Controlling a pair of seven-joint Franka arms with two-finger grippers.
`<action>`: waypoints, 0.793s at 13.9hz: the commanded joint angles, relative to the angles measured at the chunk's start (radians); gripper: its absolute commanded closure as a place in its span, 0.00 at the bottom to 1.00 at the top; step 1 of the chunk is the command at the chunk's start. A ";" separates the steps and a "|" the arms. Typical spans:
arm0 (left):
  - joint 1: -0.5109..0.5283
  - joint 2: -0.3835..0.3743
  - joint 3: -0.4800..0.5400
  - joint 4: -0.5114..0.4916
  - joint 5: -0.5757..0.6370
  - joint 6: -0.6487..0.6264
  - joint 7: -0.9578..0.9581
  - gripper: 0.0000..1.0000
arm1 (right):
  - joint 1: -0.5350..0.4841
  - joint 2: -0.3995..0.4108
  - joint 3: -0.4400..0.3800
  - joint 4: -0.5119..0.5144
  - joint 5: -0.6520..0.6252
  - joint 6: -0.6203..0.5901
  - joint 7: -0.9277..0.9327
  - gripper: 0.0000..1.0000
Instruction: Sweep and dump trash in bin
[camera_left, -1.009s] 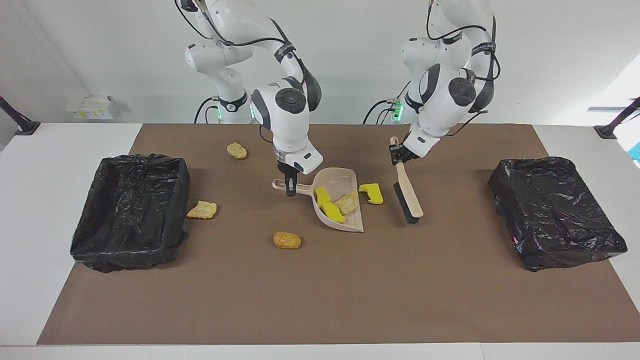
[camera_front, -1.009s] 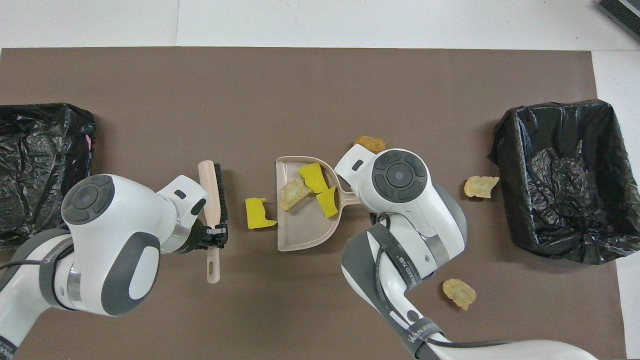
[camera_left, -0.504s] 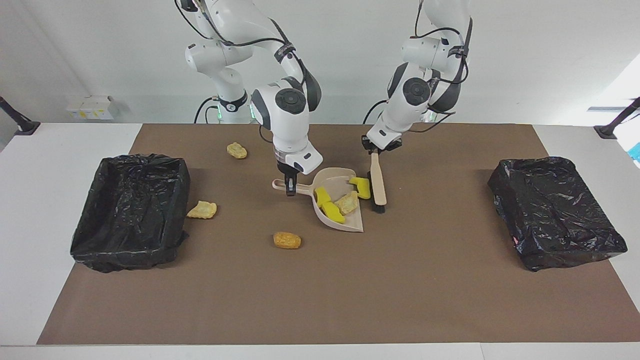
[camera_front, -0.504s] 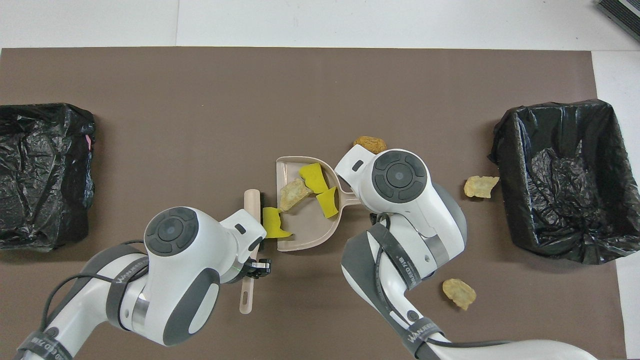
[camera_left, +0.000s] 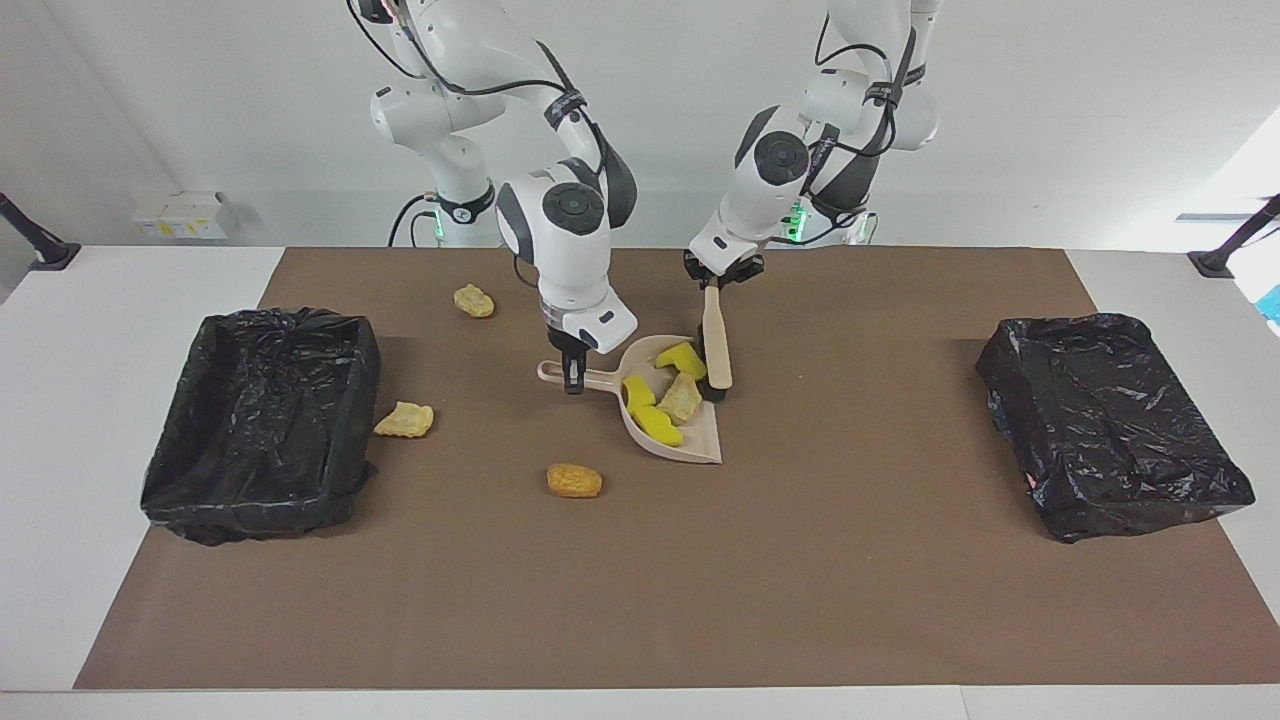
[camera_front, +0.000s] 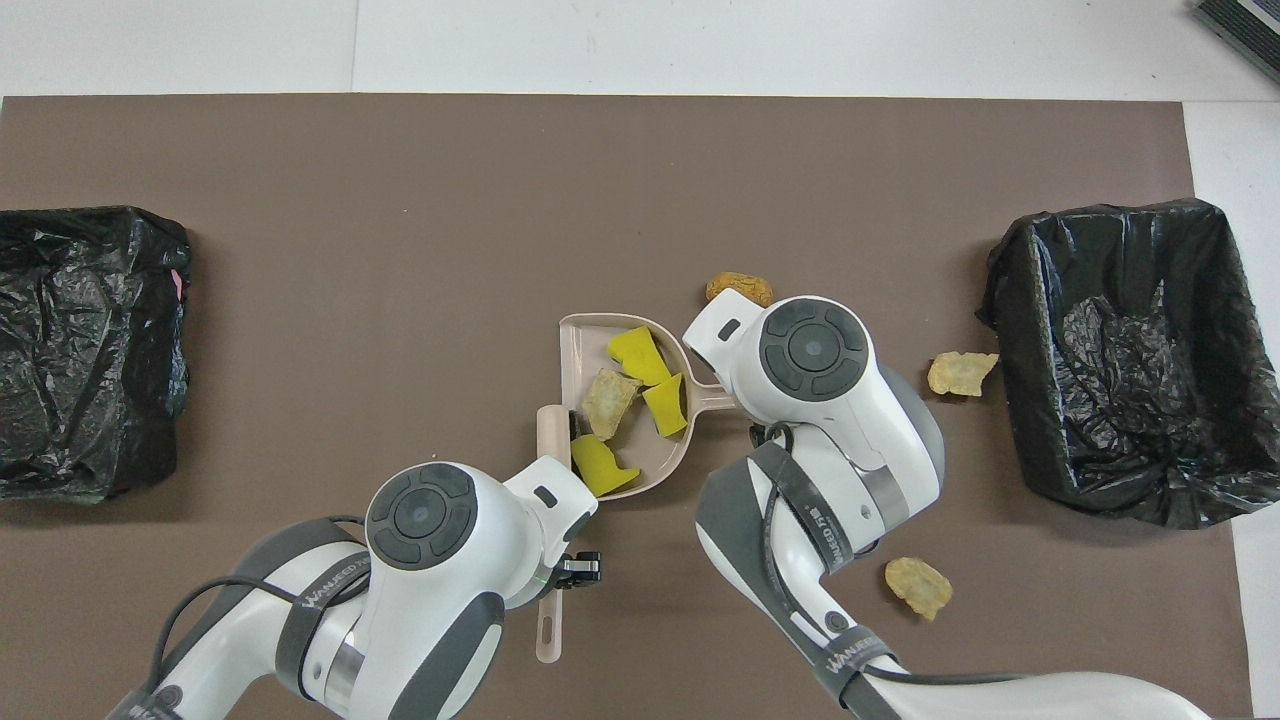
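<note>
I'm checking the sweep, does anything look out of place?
Three tan trash lumps lie loose on the mat outside the dustpan: one near the robots, one beside the bin, one farther out.

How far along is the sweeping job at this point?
Partly done. Four scraps sit in the dustpan, whose handle the right claw is shut on. In hand: the left claw, shut on the brush, has its bristles at the pan's mouth. Left: three brown lumps lie on the mat, and nothing shows in the open bin yet.
</note>
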 joint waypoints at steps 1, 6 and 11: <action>-0.002 -0.007 0.018 0.011 -0.015 -0.007 -0.029 1.00 | -0.018 -0.036 0.008 -0.069 0.003 0.060 -0.017 1.00; 0.048 -0.016 0.027 0.103 -0.010 -0.111 -0.104 1.00 | -0.018 -0.030 0.008 -0.059 0.006 0.087 -0.013 1.00; 0.090 -0.036 0.027 0.181 0.005 -0.224 -0.104 1.00 | -0.016 -0.025 0.008 -0.046 0.008 0.087 -0.007 1.00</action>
